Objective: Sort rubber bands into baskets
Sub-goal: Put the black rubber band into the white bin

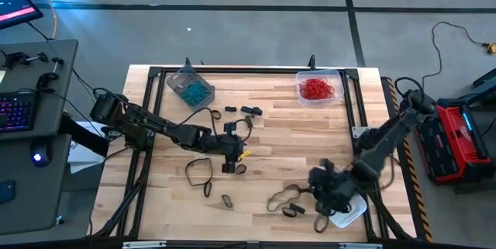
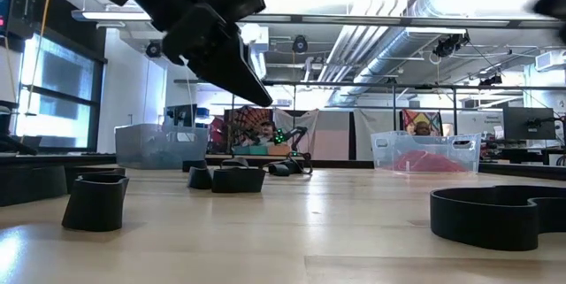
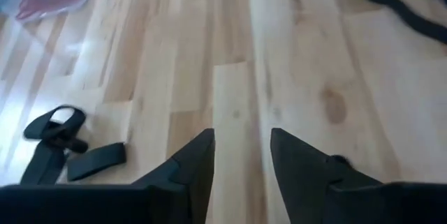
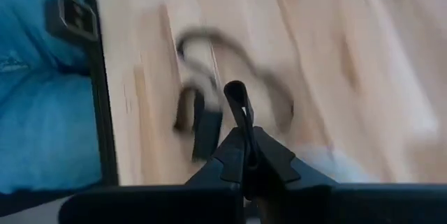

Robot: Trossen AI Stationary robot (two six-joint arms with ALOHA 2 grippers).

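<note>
While your left gripper [image 1: 230,160] hovers over the middle of the pale wooden surface [image 1: 271,125] with its dark fingers [image 3: 192,165] parted and empty, your right gripper [image 1: 324,195] sits near the front right, pinched shut on a thin black rubber band [image 4: 237,98]. Other black bands [image 1: 199,171] lie loose. You have teal bands in the grey-tinted plastic basket [image 1: 190,86], red ones in the clear basket [image 1: 318,88], and the whitish basket [image 1: 350,214] beside the right gripper.
</note>
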